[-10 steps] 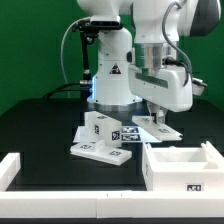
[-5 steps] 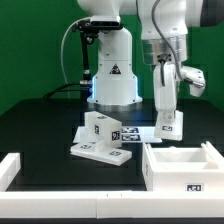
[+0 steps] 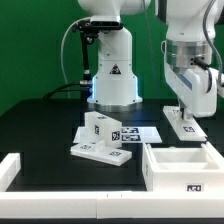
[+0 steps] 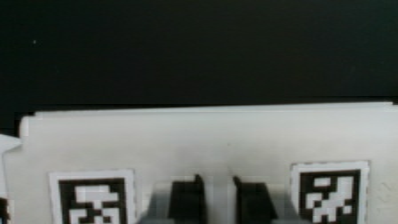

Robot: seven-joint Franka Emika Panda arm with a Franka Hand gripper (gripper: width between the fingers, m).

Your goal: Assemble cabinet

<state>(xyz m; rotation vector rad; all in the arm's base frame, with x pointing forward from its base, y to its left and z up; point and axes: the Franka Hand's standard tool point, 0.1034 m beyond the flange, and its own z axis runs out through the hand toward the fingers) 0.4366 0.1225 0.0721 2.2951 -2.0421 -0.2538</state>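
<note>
— One container, is it?
— One: the open white shell, near right, a tag on its near wall. Inside, only its own white floor and walls show.
— And the gripper?
— Pinching a flat panel just beyond the shell's far right rim. I cannot tell whether it clears the table. In the wrist view the fingers clamp its raised middle between two tags.
— Other parts?
— A block sits behind a flat panel, left of the shell and beside the marker board.
</note>
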